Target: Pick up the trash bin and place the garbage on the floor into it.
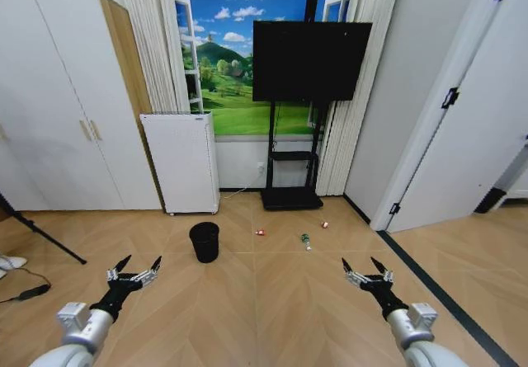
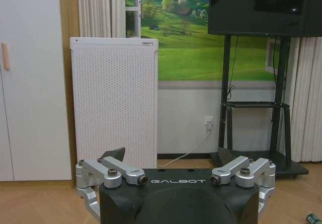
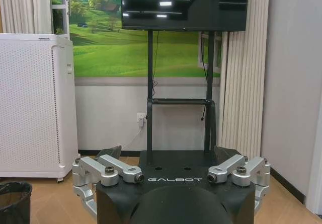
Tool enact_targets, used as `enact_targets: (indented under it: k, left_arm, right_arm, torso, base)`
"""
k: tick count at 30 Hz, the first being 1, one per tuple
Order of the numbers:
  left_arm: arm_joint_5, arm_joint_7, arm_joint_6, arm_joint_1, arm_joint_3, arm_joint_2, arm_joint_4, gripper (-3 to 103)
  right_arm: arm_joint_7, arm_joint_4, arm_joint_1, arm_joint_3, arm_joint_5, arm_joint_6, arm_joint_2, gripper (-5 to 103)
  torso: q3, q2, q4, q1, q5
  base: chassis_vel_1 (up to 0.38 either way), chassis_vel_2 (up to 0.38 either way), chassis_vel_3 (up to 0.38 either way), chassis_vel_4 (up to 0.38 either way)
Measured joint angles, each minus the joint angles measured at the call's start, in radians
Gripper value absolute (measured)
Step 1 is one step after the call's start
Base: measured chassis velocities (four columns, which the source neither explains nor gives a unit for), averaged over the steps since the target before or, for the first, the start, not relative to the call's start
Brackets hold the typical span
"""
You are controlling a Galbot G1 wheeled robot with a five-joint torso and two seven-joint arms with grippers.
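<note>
The trash bin (image 1: 204, 242), small, black and round, stands upright on the wood floor ahead of me, left of centre; its rim also shows in the right wrist view (image 3: 14, 201). To its right the garbage lies in a loose row: a red-and-white packet (image 1: 260, 232), a clear bottle with a green label (image 1: 306, 241) and a tiny red-and-white piece (image 1: 325, 225). My left gripper (image 1: 141, 260) hovers open, near and left of the bin. My right gripper (image 1: 360, 261) hovers open, near and right of the bottle. Neither holds anything.
A white perforated appliance (image 1: 181, 161) stands against the wall behind the bin. A TV on a black stand (image 1: 309, 49) is behind the garbage. A dark tripod leg (image 1: 41, 235) and a cable (image 1: 29, 293) lie at the left. A door frame (image 1: 396, 210) is on the right.
</note>
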Motion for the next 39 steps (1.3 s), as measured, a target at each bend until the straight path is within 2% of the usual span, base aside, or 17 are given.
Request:
enact_targets:
  k: [13, 17, 20, 21, 22, 24, 25, 26, 27, 28, 32, 33, 35, 36, 38, 39]
  left_arm:
    - [0.007, 0.006, -0.004, 0.001, 0.002, -0.009, -0.001, 100]
    - [0.007, 0.006, -0.004, -0.002, 0.003, -0.009, -0.002, 100]
    - [0.007, 0.005, -0.004, -0.002, 0.002, -0.011, -0.003, 100]
    - [0.007, 0.005, -0.004, -0.002, 0.002, -0.013, -0.003, 100]
    - [0.007, 0.006, -0.004, -0.002, 0.001, -0.014, -0.003, 100]
    - [0.007, 0.006, -0.004, -0.002, 0.001, -0.015, -0.003, 100]
    - [0.007, 0.006, -0.004, -0.002, 0.000, -0.017, -0.003, 100]
    - [0.007, 0.006, -0.004, -0.002, 0.000, -0.017, -0.003, 100]
    - [0.006, 0.007, -0.005, -0.001, 0.000, -0.018, -0.003, 100]
    - [0.002, 0.007, -0.005, -0.001, 0.000, -0.019, -0.004, 100]
    - [0.000, 0.007, -0.007, -0.001, 0.001, -0.022, -0.005, 100]
    - [0.000, 0.006, -0.010, -0.001, 0.001, -0.024, -0.005, 100]
    - [0.003, 0.006, -0.011, 0.000, 0.001, -0.027, -0.005, 100]
    - [0.009, 0.006, -0.012, 0.003, 0.001, -0.031, -0.005, 100]
    - [0.012, 0.006, -0.007, 0.006, 0.000, -0.033, -0.006, 100]
    - [0.014, 0.006, 0.006, 0.010, -0.003, -0.036, -0.017, 100]
  right_arm:
    - [0.000, -0.003, 0.014, -0.010, -0.005, -0.001, -0.008, 100]
    - [0.001, -0.003, 0.019, -0.013, -0.005, -0.002, -0.009, 100]
    - [0.001, -0.004, 0.020, -0.017, -0.010, -0.003, -0.009, 100]
    - [0.001, -0.004, 0.018, -0.017, -0.012, -0.003, -0.009, 100]
    - [0.001, -0.004, 0.017, -0.018, -0.014, -0.003, -0.008, 100]
    - [0.000, -0.004, 0.016, -0.019, -0.015, -0.003, -0.006, 100]
    - [0.000, -0.004, 0.015, -0.019, -0.019, -0.002, -0.005, 100]
    - [0.000, -0.004, 0.015, -0.019, -0.019, -0.002, -0.005, 100]
    - [0.000, -0.003, 0.014, -0.019, -0.020, -0.002, -0.005, 100]
    - [0.000, -0.003, 0.013, -0.020, -0.021, -0.003, -0.003, 100]
    - [0.001, -0.004, 0.012, -0.023, -0.022, 0.002, -0.001, 100]
    - [0.006, -0.009, 0.013, -0.030, -0.017, 0.017, 0.001, 100]
    - [0.012, -0.013, 0.014, -0.035, -0.013, 0.025, 0.004, 100]
    - [0.016, -0.013, 0.015, -0.037, -0.011, 0.026, 0.005, 100]
    - [0.018, -0.014, 0.015, -0.038, -0.011, 0.026, 0.005, 100]
    - [0.020, -0.016, 0.015, -0.039, -0.011, 0.024, 0.007, 100]
  torso:
    - [0.000, 0.000, -0.0002, 0.000, 0.0003]
    - [0.000, 0.000, -0.0004, 0.000, -0.0006]
    - [0.000, 0.000, 0.0001, 0.001, 0.0006]
    - [0.000, 0.000, -0.0004, 0.000, -0.0011]
    - [0.000, 0.000, -0.0003, 0.001, 0.0006]
    - [0.000, 0.000, 0.0002, 0.001, 0.0012]
    - [0.000, 0.000, -0.0005, 0.000, -0.0009]
    - [0.000, 0.000, -0.0005, 0.000, -0.0009]
    - [0.000, 0.000, -0.0002, 0.000, -0.0007]
    - [0.000, 0.000, -0.0001, 0.000, 0.0013]
    - [0.000, 0.000, -0.0004, 0.000, -0.0015]
    - [0.000, 0.000, -0.0004, 0.000, 0.0004]
    - [0.000, 0.000, 0.0003, 0.000, 0.0017]
    - [0.000, 0.000, -0.0005, 0.000, -0.0015]
    - [0.000, 0.000, -0.0003, 0.001, -0.0015]
    - [0.000, -0.002, 0.0003, 0.001, 0.0016]
  base:
    - [-0.288, 0.287, 0.290, -0.291]
    - [-0.353, 0.367, 0.371, -0.372]
    - [-0.359, 0.385, 0.372, -0.386]
    - [-0.376, 0.356, 0.377, -0.375]
    - [-0.328, 0.337, 0.373, -0.357]
    - [-0.328, 0.354, 0.356, -0.357]
    - [-0.374, 0.372, 0.367, -0.367]
    - [-0.374, 0.372, 0.367, -0.367]
    - [-0.365, 0.353, 0.367, -0.357]
    - [-0.327, 0.347, 0.352, -0.352]
    - [-0.338, 0.361, 0.346, -0.349]
    - [-0.340, 0.350, 0.338, -0.376]
    - [-0.349, 0.370, 0.338, -0.376]
    - [-0.312, 0.328, 0.342, -0.316]
    - [-0.312, 0.328, 0.275, -0.283]
    - [-0.253, 0.271, 0.208, -0.223]
